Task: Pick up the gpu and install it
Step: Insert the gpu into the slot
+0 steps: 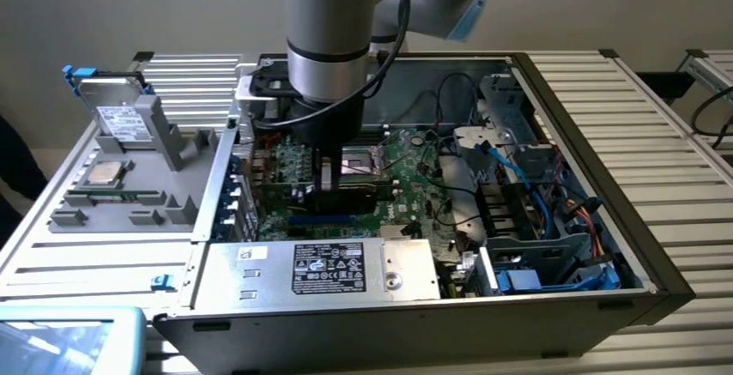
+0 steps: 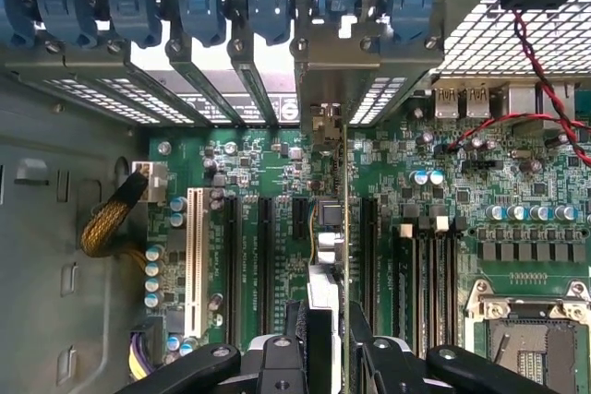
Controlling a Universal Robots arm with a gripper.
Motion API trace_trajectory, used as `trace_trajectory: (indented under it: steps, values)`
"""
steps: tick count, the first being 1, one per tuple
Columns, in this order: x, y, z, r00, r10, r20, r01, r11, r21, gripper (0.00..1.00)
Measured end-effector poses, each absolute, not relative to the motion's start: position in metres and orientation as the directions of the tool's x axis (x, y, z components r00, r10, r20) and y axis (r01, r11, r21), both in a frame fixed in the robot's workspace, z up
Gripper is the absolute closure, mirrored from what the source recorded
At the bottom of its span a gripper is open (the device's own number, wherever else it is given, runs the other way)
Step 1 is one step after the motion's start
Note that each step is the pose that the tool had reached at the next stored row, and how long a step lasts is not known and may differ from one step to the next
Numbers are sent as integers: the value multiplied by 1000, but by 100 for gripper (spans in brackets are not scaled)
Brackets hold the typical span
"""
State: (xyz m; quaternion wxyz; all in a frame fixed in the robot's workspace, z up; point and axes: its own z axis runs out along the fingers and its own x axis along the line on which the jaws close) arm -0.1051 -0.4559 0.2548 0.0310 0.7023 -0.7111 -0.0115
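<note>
On the exterior view's left, outside the case (image 1: 401, 334) and well apart from the motherboard (image 1: 418, 156), a grey tray (image 1: 184, 182) carries a hard drive (image 1: 120, 117) standing on edge and a small square chip (image 1: 106, 173). Nearer the camera than the motherboard, a silver power supply (image 1: 332, 268) lies along the front wall of the case.

Over the motherboard's middle the arm comes straight down. Its gripper (image 1: 342, 173) is closed narrow on the gpu (image 1: 332, 193), one finger on each face. The gpu stands on its edge across the motherboard, and it cannot be told if it is already fully in a slot.

In the wrist view the gpu (image 2: 343, 191) is a thin vertical line running from the gripper (image 2: 325, 352) to its bracket (image 2: 346, 62) at the rear wall, under the blue clips (image 2: 199, 2). Free black slots (image 2: 233, 265) and a white slot (image 2: 194, 260) lie on one side of it, the memory slots (image 2: 429, 274) and the CPU socket (image 2: 531, 339) on the other.

To the exterior view's right of the motherboard, blue cables (image 1: 516, 165) and a drive cage (image 1: 550, 220) crowd the case.
</note>
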Motion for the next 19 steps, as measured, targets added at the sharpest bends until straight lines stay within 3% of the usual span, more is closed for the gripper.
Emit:
trace_trajectory:
  steps: [19]
  values:
    - [-109,-455,250,-12,-1000,17,-998,13,60,72]
